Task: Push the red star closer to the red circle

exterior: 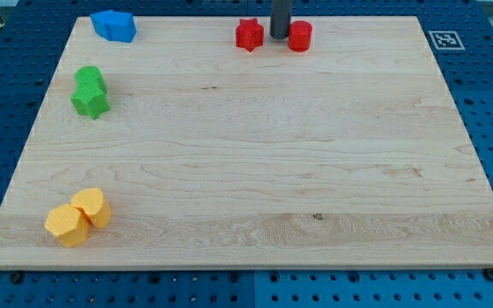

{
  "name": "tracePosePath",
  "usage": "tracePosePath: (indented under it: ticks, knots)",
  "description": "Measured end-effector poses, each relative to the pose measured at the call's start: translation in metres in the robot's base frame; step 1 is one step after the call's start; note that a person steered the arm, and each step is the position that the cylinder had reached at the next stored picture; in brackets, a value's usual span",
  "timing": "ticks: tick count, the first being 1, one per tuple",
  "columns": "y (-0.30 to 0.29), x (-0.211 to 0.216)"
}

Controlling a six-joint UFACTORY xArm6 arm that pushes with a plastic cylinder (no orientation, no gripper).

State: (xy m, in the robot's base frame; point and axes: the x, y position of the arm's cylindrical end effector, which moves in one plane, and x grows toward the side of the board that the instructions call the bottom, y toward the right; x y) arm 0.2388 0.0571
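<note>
A: Two reds sit near each other at the view's top: red star (248, 34), red circle (299, 36). My tip (280, 35) stands between them.
B: Gripper?
A: None, just rod. Small gap left.

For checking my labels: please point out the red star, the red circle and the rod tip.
red star (249, 34), camera view, centre of its top face.
red circle (299, 36), camera view, middle of its top face.
my tip (280, 35), camera view, rod's very lower end, between both red blocks.
</note>
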Motion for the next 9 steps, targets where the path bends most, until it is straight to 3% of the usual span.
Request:
tracePosePath:
  ticks: [2,4,6,9]
  knots:
    - [-0.015,-0.047]
    - [-0.119,-0.045]
    - [-0.119,-0.034]
    - [-0.031,0.003]
